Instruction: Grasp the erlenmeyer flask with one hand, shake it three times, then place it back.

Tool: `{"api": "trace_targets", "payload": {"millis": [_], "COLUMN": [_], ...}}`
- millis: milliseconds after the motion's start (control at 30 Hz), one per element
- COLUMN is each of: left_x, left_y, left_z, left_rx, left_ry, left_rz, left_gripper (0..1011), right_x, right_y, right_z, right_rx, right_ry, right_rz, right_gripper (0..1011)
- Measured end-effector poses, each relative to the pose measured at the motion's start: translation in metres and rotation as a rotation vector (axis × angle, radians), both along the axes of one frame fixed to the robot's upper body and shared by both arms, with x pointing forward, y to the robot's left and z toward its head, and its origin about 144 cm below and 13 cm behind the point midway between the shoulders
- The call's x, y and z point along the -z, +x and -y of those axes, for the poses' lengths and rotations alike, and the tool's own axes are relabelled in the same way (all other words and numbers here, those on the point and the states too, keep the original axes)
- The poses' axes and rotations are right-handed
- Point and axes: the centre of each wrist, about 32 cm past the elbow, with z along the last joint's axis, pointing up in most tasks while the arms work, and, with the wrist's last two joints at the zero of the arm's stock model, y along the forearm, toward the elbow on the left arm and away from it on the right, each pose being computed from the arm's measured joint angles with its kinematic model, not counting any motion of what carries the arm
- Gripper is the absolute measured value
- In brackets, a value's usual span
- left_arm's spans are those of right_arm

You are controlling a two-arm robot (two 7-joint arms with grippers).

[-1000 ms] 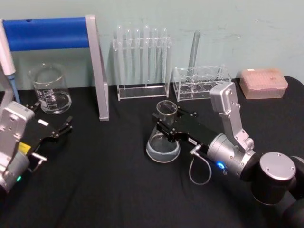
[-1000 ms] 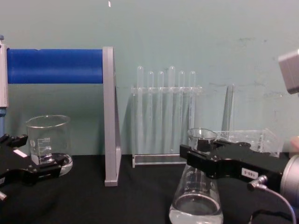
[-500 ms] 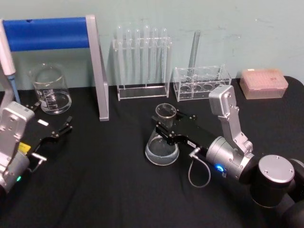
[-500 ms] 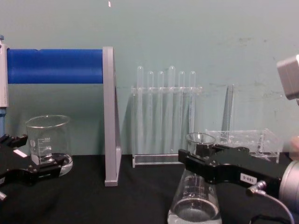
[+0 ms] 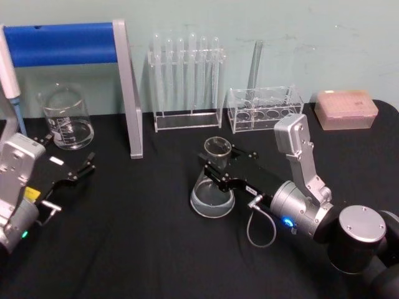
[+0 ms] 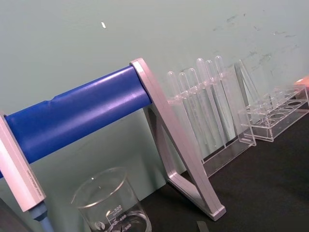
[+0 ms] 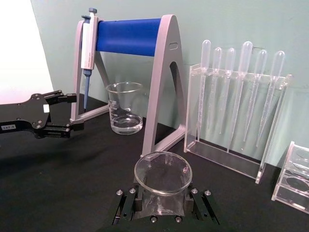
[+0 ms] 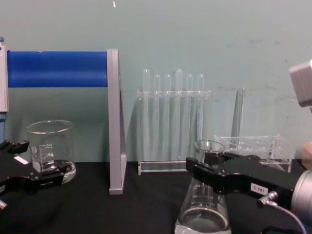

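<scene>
In the chest view the base of the erlenmeyer flask (image 8: 203, 209) is cut off by the lower edge, so that view does not show whether it touches the black worktop (image 8: 146, 204). The right gripper (image 8: 207, 168) covers the flask's neck there, with the flared rim just above the black jaws. In the right wrist view only the rim and neck of the flask (image 7: 162, 176) can be seen, looked into from above, with a jaw pressed against each side of the neck, clamped on it.

The flask (image 5: 214, 180) stands upright, long axis vertical, mouth up, wide round base low over the middle of the worktop (image 5: 143, 243), a little clear liquid in the bottom. The right gripper (image 5: 218, 167) reaches it from the worktop's right front.

The left gripper (image 5: 84, 167) sits near the worktop's left edge, its fingers apart, holding nothing, just in front of a glass beaker (image 5: 65, 117).

Along the back edge stand a pipette stand with a blue bar (image 5: 68, 43), a clear rack of plastic pipettes (image 5: 186, 81), a low clear tube rack (image 5: 265, 109) and a pink tip box (image 5: 346, 109). A pale green wall (image 5: 280, 25) rises behind.
</scene>
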Motion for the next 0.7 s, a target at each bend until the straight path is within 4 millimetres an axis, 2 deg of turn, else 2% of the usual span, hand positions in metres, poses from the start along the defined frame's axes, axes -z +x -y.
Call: {"api": "trace_targets", "payload": {"millis": [700], "left_x": [0.0], "left_y": [0.0], "left_z": [0.0], "left_rx": [0.0], "left_ry": [0.0], "left_rz": [0.0], "left_gripper": [1001], "right_x": [0.0025], "right_y": [-0.0013], "right_z": [-0.001], "right_rx": [-0.004], "right_ry": [-0.018], "right_rz": [0.002], "right_gripper": [449]}}
